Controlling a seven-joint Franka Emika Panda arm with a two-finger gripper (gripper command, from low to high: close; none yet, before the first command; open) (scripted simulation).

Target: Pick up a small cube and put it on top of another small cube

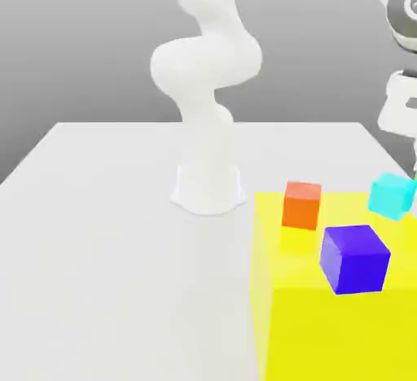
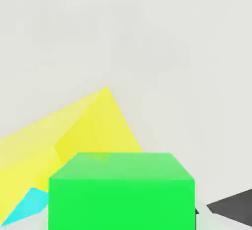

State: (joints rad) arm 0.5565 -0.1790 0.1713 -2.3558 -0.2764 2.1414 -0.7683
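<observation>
Small green cube [image 2: 121, 189]: clamped in tool; carry level toward small cyan cube [image 1: 392, 194], at three o'clock of orange cube [image 1: 301, 204]; centre squarely before release.

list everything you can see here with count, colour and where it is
yellow block: 1, yellow, large, on the table at the exterior view's lower right
orange cube: 1, orange, on the yellow block near its far left corner
blue cube: 1, blue-violet, on the yellow block, nearer the camera than the orange cube
cyan cube: 1, cyan, tilted, at the exterior view's right edge over the yellow block
green cube: 1, green, close in front of the hand camera
table: 1, white, under everything
arm: 1, white, base left of the yellow block
hand: 1, white, upper right of the exterior view, shut
</observation>
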